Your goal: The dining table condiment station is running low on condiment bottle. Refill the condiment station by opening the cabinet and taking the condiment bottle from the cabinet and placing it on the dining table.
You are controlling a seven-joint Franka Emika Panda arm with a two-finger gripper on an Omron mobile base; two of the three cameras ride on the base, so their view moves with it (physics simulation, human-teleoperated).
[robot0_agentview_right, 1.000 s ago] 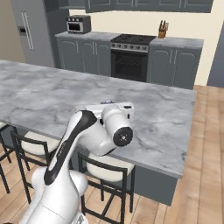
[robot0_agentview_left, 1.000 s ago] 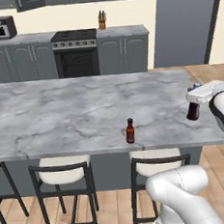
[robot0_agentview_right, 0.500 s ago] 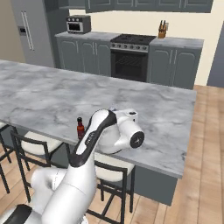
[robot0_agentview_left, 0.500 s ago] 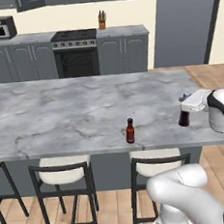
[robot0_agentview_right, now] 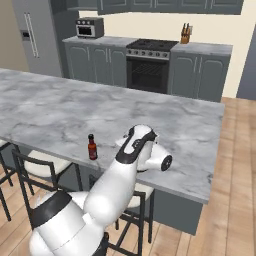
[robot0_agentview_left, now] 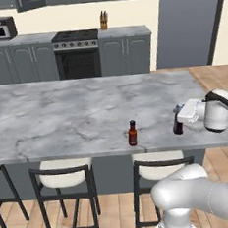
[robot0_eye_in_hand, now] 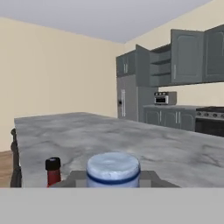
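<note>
Lowered since the earlier frame, the condiment bottle (robot0_agentview_left: 178, 125) now stands with its base at the marble top of the dining table (robot0_agentview_left: 62, 116), near the front edge. We see the gripper (robot0_agentview_left: 181, 114) with its fingers closed on the bottle's neck; the lilac cap (robot0_eye_in_hand: 113, 166) shows between them. To its left, apart, stands the slimmer red-brown bottle (robot0_agentview_left: 132, 133). Beyond, a cabinet (robot0_eye_in_hand: 151, 65) hangs open.
</note>
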